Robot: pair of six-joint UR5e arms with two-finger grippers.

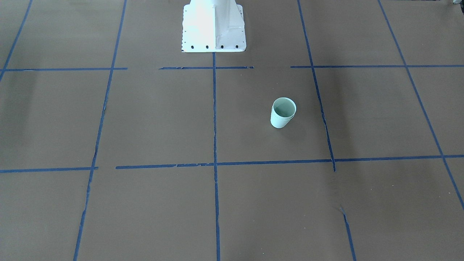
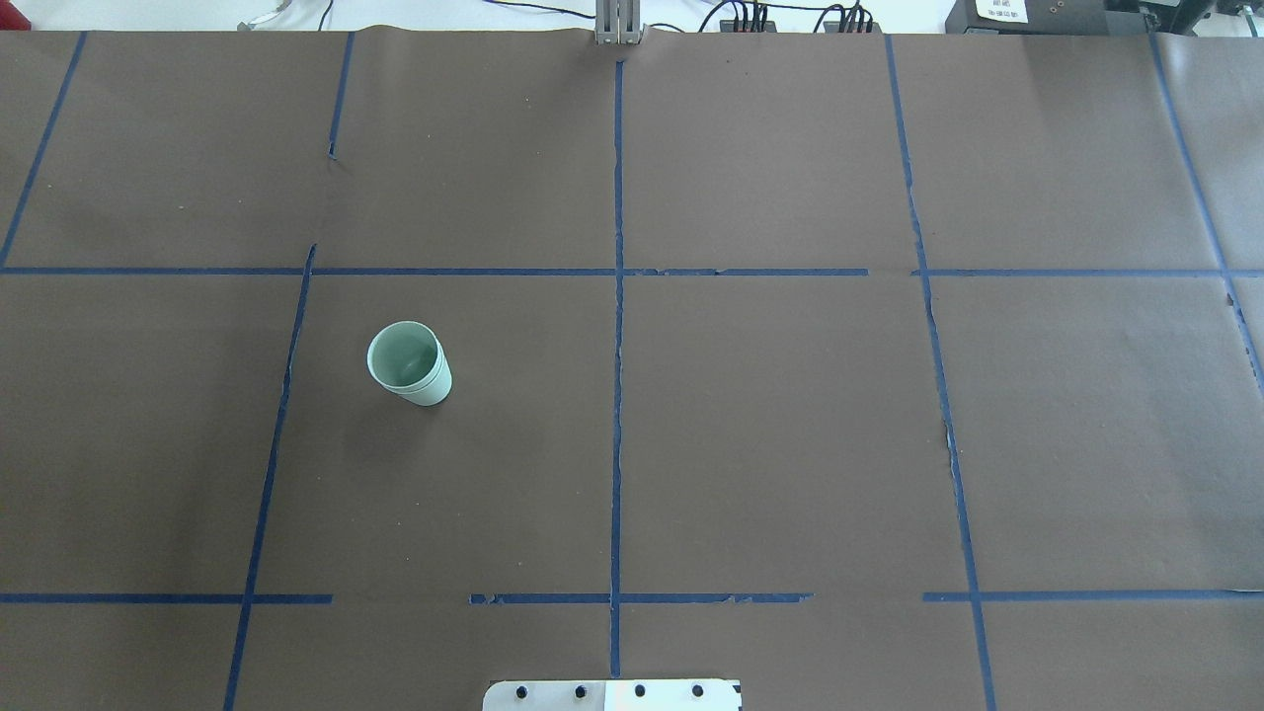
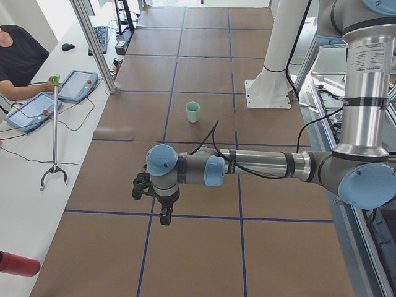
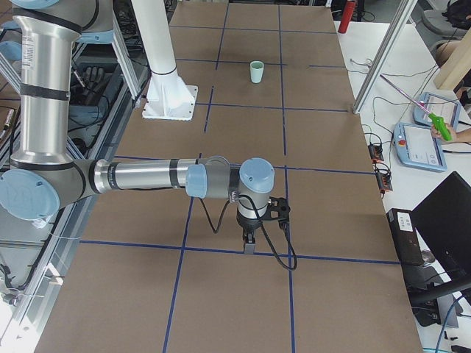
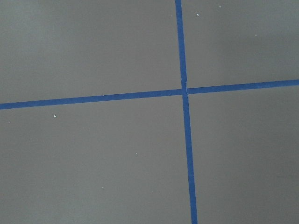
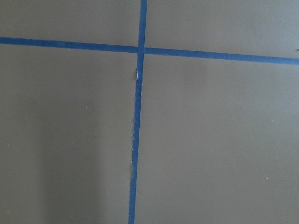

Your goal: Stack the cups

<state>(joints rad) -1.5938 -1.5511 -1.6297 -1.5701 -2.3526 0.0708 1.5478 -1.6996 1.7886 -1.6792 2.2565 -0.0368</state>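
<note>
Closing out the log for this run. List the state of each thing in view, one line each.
cups: upright on the table, one nested inside the other, nothing touching them.
left gripper: pointing down over the table, far from the cups, holding no cup; open or shut cannot be told.
right gripper: pointing down over the table, far from the cups, holding no cup; open or shut cannot be told.

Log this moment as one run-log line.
cups: nested, upright | left hand: far from cups, grip unclear | right hand: far from cups, grip unclear | task: looks done
</note>
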